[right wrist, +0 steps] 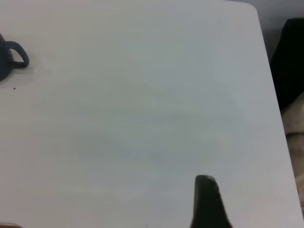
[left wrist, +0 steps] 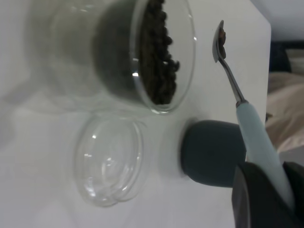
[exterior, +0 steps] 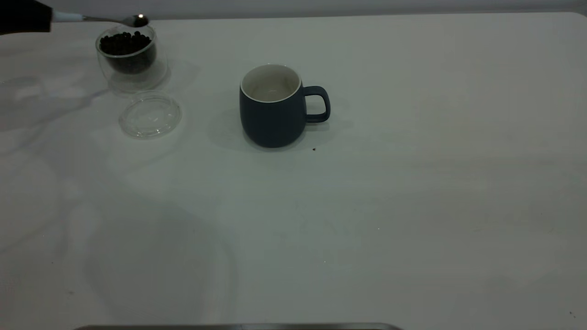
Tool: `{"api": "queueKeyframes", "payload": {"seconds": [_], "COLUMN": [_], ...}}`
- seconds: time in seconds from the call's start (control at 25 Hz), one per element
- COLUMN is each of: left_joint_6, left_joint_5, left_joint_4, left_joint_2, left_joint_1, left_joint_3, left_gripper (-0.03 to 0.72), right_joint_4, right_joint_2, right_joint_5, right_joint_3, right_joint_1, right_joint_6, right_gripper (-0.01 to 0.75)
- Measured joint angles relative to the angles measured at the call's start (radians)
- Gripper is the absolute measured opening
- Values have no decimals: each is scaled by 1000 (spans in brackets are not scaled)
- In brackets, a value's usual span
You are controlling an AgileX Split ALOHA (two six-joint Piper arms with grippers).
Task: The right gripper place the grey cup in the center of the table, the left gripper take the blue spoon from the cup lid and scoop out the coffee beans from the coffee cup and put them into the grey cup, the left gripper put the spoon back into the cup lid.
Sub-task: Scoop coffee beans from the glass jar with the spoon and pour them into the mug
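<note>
My left gripper (exterior: 48,17) is at the far left of the table, shut on the pale blue handle of the blue spoon (exterior: 105,19). The spoon's metal bowl hovers just past the far rim of the coffee cup (exterior: 130,57), which holds a heap of coffee beans (exterior: 124,43). In the left wrist view the spoon (left wrist: 256,133) carries a little brown matter in its bowl, beside the coffee cup (left wrist: 118,52). The cup lid (exterior: 150,114) lies empty in front of the coffee cup. The grey cup (exterior: 273,114) stands upright mid-table, handle to the right. My right gripper (right wrist: 206,199) hangs over bare table, far from the grey cup (right wrist: 7,59).
A tiny dark speck (exterior: 314,149) lies on the table (exterior: 412,183) just right of the grey cup's base. A metal strip (exterior: 238,327) runs along the near edge. The table's rounded far-right corner (right wrist: 254,9) shows, with dark and cloth-like shapes beyond it.
</note>
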Motion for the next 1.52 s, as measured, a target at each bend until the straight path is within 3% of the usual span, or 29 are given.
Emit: {"api": "queueKeyframes", "payload": {"seconds": [0.36,1.08,1.52], "left_joint_6": [0,-35,-52], "left_joint_5": [0,0,0], "left_joint_4": [-1,-1,15], "left_joint_2": [0,0,-25], "left_joint_1": [-110,-260,-279], "left_joint_3": [0,0,0], "left_gripper": [134,134,134], "right_joint_4": [0,0,0], "right_joint_2": [0,0,0], "right_joint_5": [0,0,0], "right_joint_3": [0,0,0], "right_joint_1": [0,0,0], "right_joint_6": [0,0,0], "right_gripper": [453,453,453]}}
